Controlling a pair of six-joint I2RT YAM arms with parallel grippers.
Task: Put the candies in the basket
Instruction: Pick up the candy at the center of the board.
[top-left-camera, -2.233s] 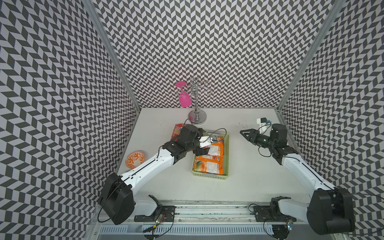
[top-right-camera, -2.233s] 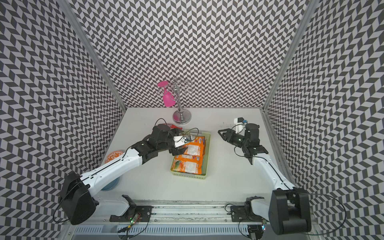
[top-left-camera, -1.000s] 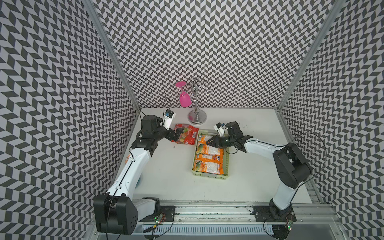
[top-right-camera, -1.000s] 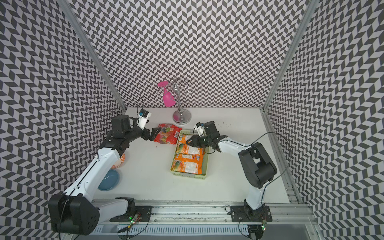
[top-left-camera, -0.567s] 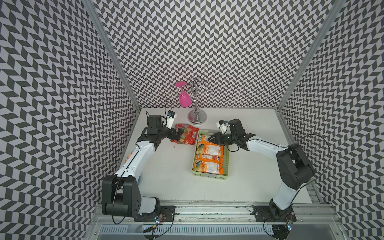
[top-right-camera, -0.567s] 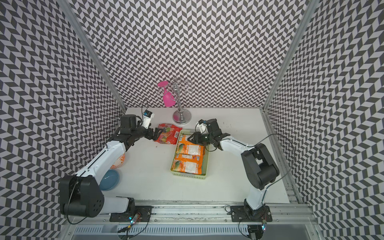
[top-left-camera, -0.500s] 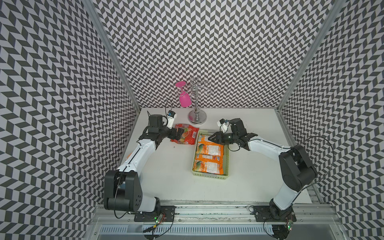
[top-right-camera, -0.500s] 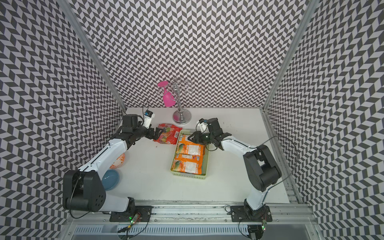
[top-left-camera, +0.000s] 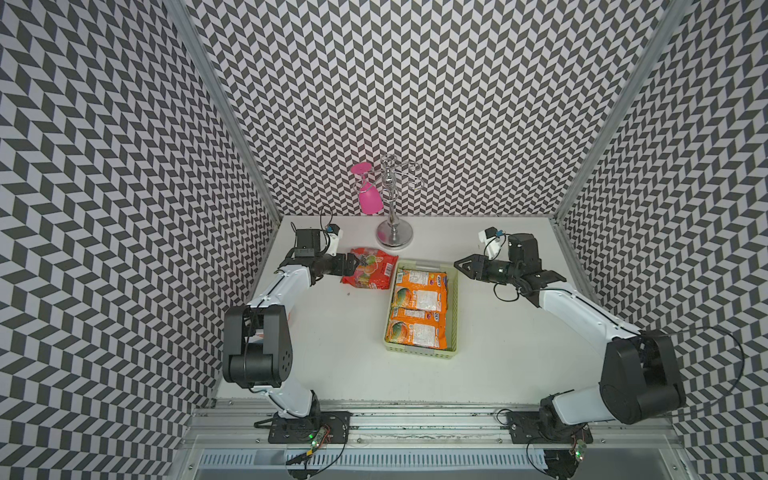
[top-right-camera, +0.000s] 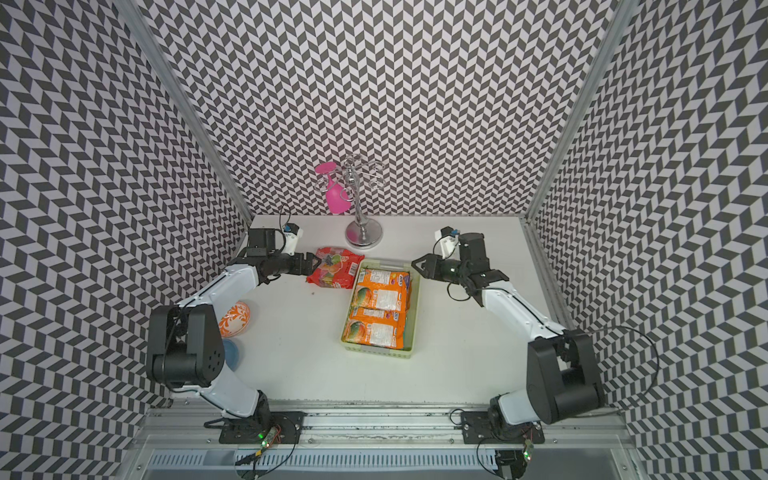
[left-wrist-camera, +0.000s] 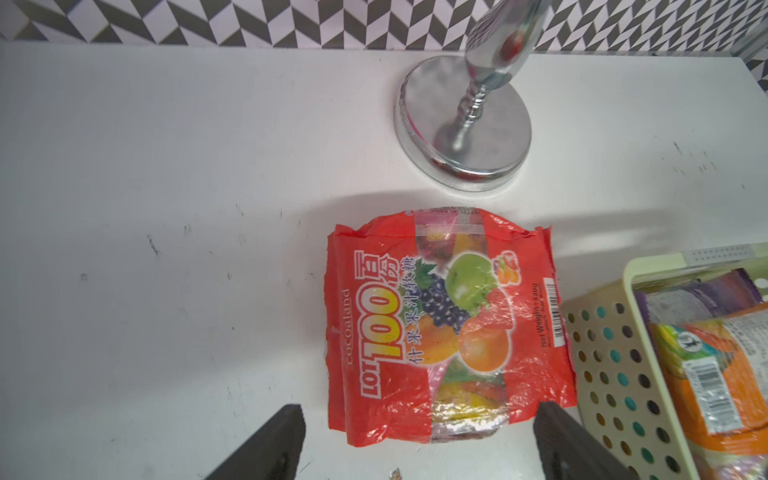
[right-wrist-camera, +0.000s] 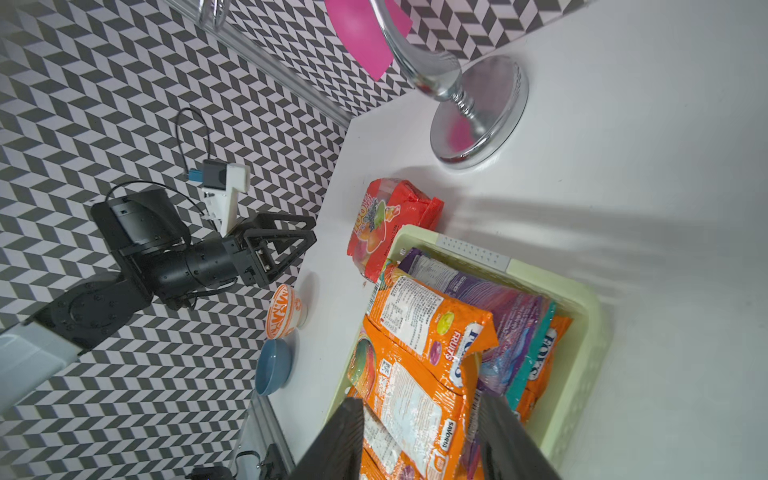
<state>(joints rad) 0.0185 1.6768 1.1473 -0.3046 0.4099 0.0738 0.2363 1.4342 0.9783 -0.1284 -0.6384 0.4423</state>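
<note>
The basket (top-left-camera: 420, 353) lies nearest and holds orange packets (top-left-camera: 417, 297) printed "FRUITS", lying over a purple packet (right-wrist-camera: 478, 291). At its far right corner the right gripper (top-left-camera: 459, 263) hangs with its jaws parted and empty. The left gripper (left-wrist-camera: 419, 419) gapes wide, hovering above the table by the left end of the red bag (left-wrist-camera: 440, 324). The bag reads "cocoaland LOT 100" and lies on the table (top-left-camera: 332, 332) just beside the basket.

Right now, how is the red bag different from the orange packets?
The red bag lies on the table beside the basket; the orange packets lie inside it. The red bag shows a fruit picture and a big "100"; the orange packets show white label panels. The red bag lies alone; the orange packets overlap each other. Both are glossy plastic candy packs.
</note>
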